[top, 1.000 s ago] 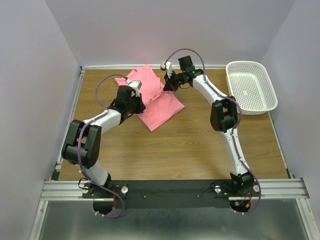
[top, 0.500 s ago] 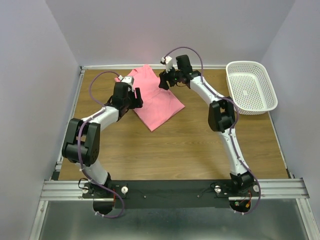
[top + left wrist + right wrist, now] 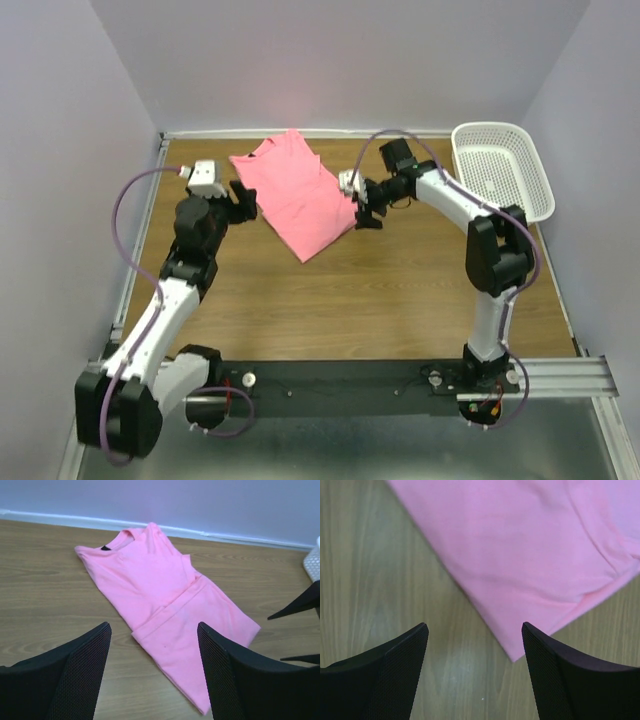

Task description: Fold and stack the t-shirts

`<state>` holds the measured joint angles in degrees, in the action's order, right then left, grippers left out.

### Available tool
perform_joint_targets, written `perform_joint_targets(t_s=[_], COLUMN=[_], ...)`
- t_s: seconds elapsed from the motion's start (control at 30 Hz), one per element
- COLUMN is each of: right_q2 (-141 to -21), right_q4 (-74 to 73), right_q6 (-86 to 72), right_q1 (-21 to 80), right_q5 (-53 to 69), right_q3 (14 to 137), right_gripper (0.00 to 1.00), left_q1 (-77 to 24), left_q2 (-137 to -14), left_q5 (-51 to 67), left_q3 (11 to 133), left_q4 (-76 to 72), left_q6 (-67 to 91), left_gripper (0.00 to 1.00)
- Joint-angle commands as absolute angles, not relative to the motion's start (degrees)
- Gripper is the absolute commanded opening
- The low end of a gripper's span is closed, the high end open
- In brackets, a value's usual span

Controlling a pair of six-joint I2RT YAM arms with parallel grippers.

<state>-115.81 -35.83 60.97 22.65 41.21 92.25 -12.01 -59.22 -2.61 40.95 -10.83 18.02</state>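
Broadly, the wooden table (image 3: 380,290) carries one salmon-pink t-shirt (image 3: 300,195) at its far middle. The t-shirt lies flat and slantwise, folded into a long strip, with the neck toward the far left and the hem end toward the near right. In the left wrist view a fold edge crosses the cloth about midway. The white mesh basket (image 3: 500,175) sits at the far right corner, well apart from the shirt.

The left gripper (image 3: 243,198) is high above the table, to the left of the shirt and clear of the cloth, its jaws spread wide with nothing between them. The right gripper (image 3: 362,208) is at the shirt's right corner, likewise gaping and holding nothing; its wrist view shows that corner over bare wood between the fingers. A small dark neck label (image 3: 106,547) shows inside the collar.
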Motion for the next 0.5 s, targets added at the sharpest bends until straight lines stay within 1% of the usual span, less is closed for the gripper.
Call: perform_joint_targets(t_s=[0.0, 0.03, 0.23, 0.33, 0.37, 0.43, 0.47], right_q2=[-113.64, -113.90, -115.13, -118.46, -119.35, -121.19, -122.51], right_q4=[-44.83, -42.56, -29.21, -27.17, -26.98, -26.72, -26.72], right_q6=[89.04, 88.08, 80.17, 78.23, 77.18, 76.64, 76.55], right_q1=[25.75, 26.54, 30.49, 31.64, 32.08, 32.34, 32.52], right_q5=[37.80, 36.14, 30.25, 25.60, 24.45, 21.80, 21.19], right_q3=[84.91, 84.73, 83.41, 84.98, 86.73, 87.89, 88.67], right_gripper=[0.82, 0.82, 0.79, 0.75, 0.71, 0.66, 0.60], left_q1=[-11.87, -11.87, -11.87, -11.87, -11.87, -11.86, -11.87], left_q2=[-50.29, -46.97, -38.95, -36.75, -36.13, -34.90, -34.46], left_q5=[2.81, 4.03, 7.47, 7.73, 7.91, 8.61, 9.05], left_q3=[35.60, 35.42, 36.39, 36.39, 36.65, 37.00, 37.79], left_q4=[-12.49, -11.09, -6.95, -6.42, -5.98, -5.71, -5.19], left_q6=[18.10, 18.19, 14.96, 12.66, 11.70, 10.64, 9.59], left_gripper=[0.78, 0.79, 0.79, 0.82, 0.85, 0.86, 0.87])
